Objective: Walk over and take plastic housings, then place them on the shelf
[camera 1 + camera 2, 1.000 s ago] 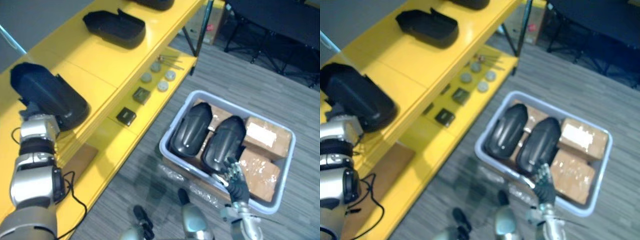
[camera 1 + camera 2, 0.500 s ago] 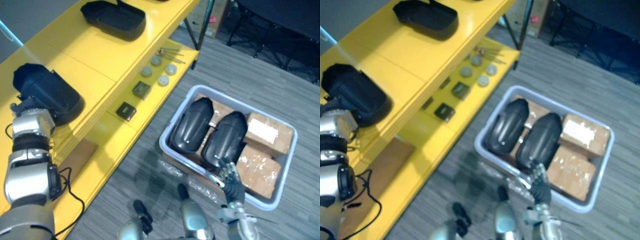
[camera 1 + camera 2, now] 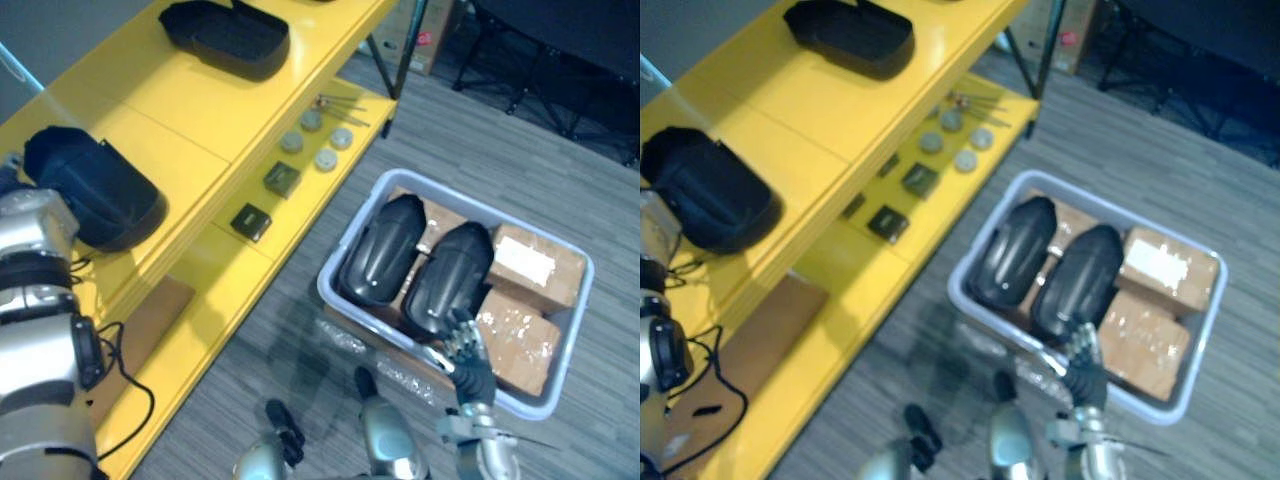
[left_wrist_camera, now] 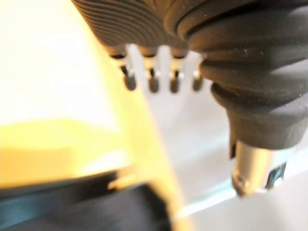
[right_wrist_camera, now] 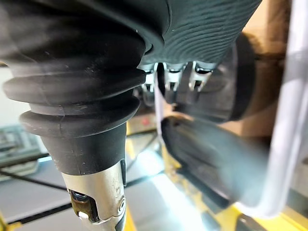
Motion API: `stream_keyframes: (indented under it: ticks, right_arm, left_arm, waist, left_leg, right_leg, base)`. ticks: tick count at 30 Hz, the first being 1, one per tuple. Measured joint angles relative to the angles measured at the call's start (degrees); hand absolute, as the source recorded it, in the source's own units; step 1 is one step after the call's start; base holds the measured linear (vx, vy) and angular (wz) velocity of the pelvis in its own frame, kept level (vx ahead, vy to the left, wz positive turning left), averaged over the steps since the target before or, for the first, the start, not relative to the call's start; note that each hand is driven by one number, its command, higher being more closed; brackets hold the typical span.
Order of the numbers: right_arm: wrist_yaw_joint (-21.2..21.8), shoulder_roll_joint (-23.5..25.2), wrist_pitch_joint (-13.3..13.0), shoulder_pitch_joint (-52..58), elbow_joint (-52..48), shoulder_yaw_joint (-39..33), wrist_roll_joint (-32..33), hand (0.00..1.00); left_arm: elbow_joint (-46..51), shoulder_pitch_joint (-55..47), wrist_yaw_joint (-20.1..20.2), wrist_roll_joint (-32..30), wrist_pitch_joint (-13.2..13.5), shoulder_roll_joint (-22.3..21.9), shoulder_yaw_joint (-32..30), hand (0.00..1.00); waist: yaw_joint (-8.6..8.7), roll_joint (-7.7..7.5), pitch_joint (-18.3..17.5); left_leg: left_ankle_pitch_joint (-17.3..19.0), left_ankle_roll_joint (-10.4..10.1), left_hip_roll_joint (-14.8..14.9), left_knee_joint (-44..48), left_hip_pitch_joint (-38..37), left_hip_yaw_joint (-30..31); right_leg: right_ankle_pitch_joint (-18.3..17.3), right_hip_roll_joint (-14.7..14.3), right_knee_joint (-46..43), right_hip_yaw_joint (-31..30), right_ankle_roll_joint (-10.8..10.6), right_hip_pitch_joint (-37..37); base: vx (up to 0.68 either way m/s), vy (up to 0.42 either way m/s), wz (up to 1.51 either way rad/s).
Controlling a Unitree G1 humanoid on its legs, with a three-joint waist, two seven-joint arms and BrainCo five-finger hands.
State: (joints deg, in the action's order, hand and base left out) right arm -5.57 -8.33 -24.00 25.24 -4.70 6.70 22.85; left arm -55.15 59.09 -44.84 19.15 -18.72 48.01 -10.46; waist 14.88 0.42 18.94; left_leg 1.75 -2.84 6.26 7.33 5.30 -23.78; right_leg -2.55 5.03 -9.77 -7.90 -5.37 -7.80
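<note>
Since the earlier frame the left hand (image 4: 153,77) has drawn back from the black housing (image 3: 95,188), which now lies alone on the top board of the yellow shelf (image 3: 190,110), at its near left end and close to the front edge. That hand's fingers are straight and hold nothing. The right hand (image 3: 468,358) has barely shifted: it hovers, fingers spread and empty, at the near rim of the grey bin (image 3: 352,232), just beside the two housings (image 3: 380,250) lying side by side inside.

The likeliest trouble is at the shelf. The housing sits so near the front edge that the left wrist could brush it and tip it to the floor. At the bin, the glossy curved shells may slip from a loose grasp. Cardboard boxes (image 3: 535,262) packed against them leave little finger room on the right, and the rim stands between hand and shells. Farther along the top board an open housing (image 3: 225,38) lies hollow side up. Round discs (image 3: 325,160) and square blocks (image 3: 283,183) sit on the lower board.
</note>
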Motion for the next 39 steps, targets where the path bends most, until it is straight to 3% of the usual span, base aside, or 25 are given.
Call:
stream_keyframes:
  ticks: [1,3,7,14,19,22,26,32,33,39]
  right_arm:
    - [0.03,0.00,-0.01,-0.31,-0.31,-0.33,0.02,0.00]
    - [0.21,0.02,-1.04,-1.53,-1.77,-3.08,0.16,0.00]
    - [0.25,0.00,-1.17,-2.89,-1.90,-7.78,0.17,0.00]
    - [0.73,-0.29,-3.96,-8.55,-4.72,-13.69,1.14,0.00]
    - [1.77,-3.23,-4.89,-12.90,-5.90,-16.97,1.11,0.00]
    - [1.75,-4.38,-4.78,-14.94,-6.39,-17.85,0.97,0.00]
    - [1.25,-6.77,-2.02,-19.44,-6.29,-19.14,-0.92,0.00]
    - [0.91,-6.52,2.03,-22.81,-5.62,-18.85,-2.41,0.00]
    - [1.74,-0.14,6.82,-22.78,-4.27,-17.19,-2.26,0.00]
    - [1.82,0.14,6.80,-22.18,-4.25,-17.28,-2.21,0.00]
  left_arm:
    - [0.01,0.00,0.00,-0.09,0.53,0.69,0.00,0.00]
    - [0.08,0.00,0.08,-1.76,4.06,2.61,-0.02,0.00]
    - [1.69,-0.65,0.46,-2.28,6.44,2.73,-0.21,0.00]
    - [13.27,-10.63,1.68,-4.85,16.08,1.50,-0.74,0.00]
    - [30.43,-25.90,3.31,-7.24,24.67,-7.57,-8.62,0.00]
    - [41.57,-33.81,4.26,-9.08,27.74,-11.81,-13.02,0.00]
    - [59.99,-49.58,7.79,-13.06,32.49,-21.31,-16.59,0.00]
    - [73.41,-64.27,12.45,-14.51,37.09,-32.51,-18.44,0.00]
    - [77.68,-73.07,20.83,-14.67,39.55,-42.34,-15.19,0.00]
    - [77.70,-73.06,20.77,-14.66,39.57,-42.59,-14.30,0.00]
  waist:
    - [0.01,0.00,-0.01]
    - [0.01,0.21,-0.16]
    - [-0.76,0.38,-2.05]
    - [-1.83,0.51,-8.03]
    - [-4.56,1.35,-11.66]
    - [-5.71,1.68,-12.22]
    - [-9.46,2.58,-14.44]
    - [-13.31,3.13,-15.99]
    - [-14.15,-2.32,-15.97]
    - [-14.02,-2.35,-15.81]
  left_leg:
    - [-0.01,-0.01,-0.05,-0.19,-0.28,-0.02]
    - [-0.80,-0.11,-0.63,-2.17,-1.07,0.56]
    - [-2.70,-0.35,-1.27,-5.76,-2.23,1.57]
    - [-3.25,-0.66,-1.96,-9.21,-5.64,3.11]
    - [-3.90,-0.74,-2.42,-11.42,-8.16,5.94]
    - [-4.49,-0.61,-2.70,-11.83,-8.35,8.14]
    - [-5.57,-0.10,-3.95,-11.98,-8.12,12.45]
    - [-7.04,-0.19,-4.75,-12.41,-7.13,16.09]
    - [-8.47,0.23,-4.91,-12.42,-5.60,17.83]
    - [-8.48,0.24,-4.89,-12.40,-5.60,17.76]
  right_leg:
    - [-0.04,0.00,0.06,-0.02,0.04,0.21]
    - [-0.03,0.23,0.81,0.53,0.00,0.85]
    - [0.13,0.41,2.52,2.04,-0.10,2.05]
    - [0.24,0.77,6.12,4.53,-0.23,6.77]
    - [0.26,0.91,7.40,8.11,-0.29,10.38]
    - [0.25,0.96,7.60,10.54,-0.30,11.74]
    - [-0.08,1.83,8.51,15.57,-0.23,14.19]
    - [-1.80,2.31,8.33,19.33,0.19,15.10]
    - [-1.04,2.71,8.74,21.91,0.09,14.88]
    - [-0.89,2.70,8.72,21.87,-0.15,14.87]
  base:
    - [0.00,0.000,0.00]
    - [0.01,-0.006,0.11]
    - [0.05,-0.019,0.20]
    - [0.10,-0.003,0.13]
    - [0.04,0.003,0.24]
    - [-0.02,-0.013,0.41]
    - [-0.06,-0.005,0.49]
    - [-0.10,-0.003,0.39]
    - [0.00,0.000,0.00]
    - [0.00,0.000,0.00]
